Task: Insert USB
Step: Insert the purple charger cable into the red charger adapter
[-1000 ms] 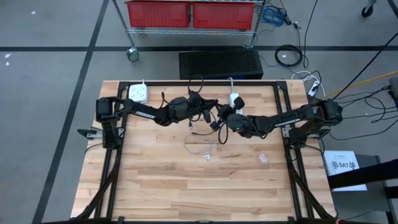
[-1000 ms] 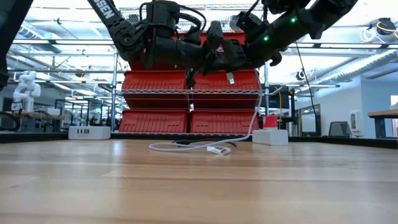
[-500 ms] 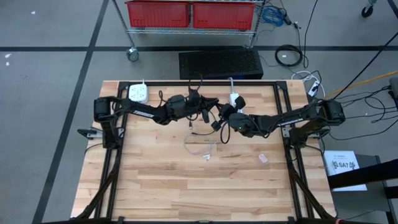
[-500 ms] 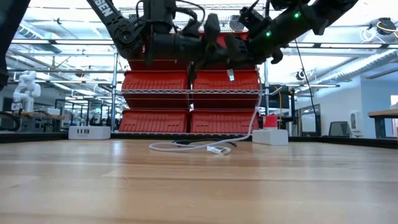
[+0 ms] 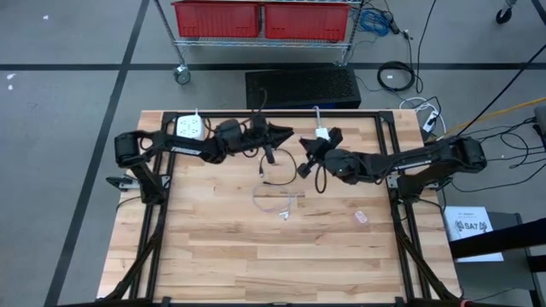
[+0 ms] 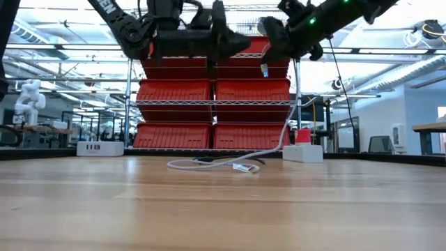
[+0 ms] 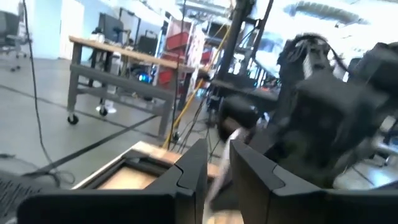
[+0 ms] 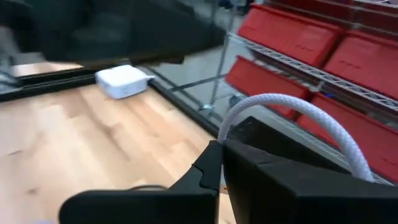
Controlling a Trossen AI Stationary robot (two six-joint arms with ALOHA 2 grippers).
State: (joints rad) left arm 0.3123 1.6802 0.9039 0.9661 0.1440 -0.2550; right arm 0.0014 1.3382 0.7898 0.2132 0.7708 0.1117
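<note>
Left gripper (image 5: 275,134), fingers now parted and empty, has drawn left from right gripper (image 5: 317,147); right stays clamped on white cable (image 8: 292,118); handover judged complete.

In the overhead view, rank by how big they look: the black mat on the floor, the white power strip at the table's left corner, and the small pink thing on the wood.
1. black mat
2. white power strip
3. small pink thing

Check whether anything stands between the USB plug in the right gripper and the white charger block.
Nothing visible does. The right gripper holds the white cable, USB plug hanging above the table near the charger block; the left gripper sits off to the side.
</note>
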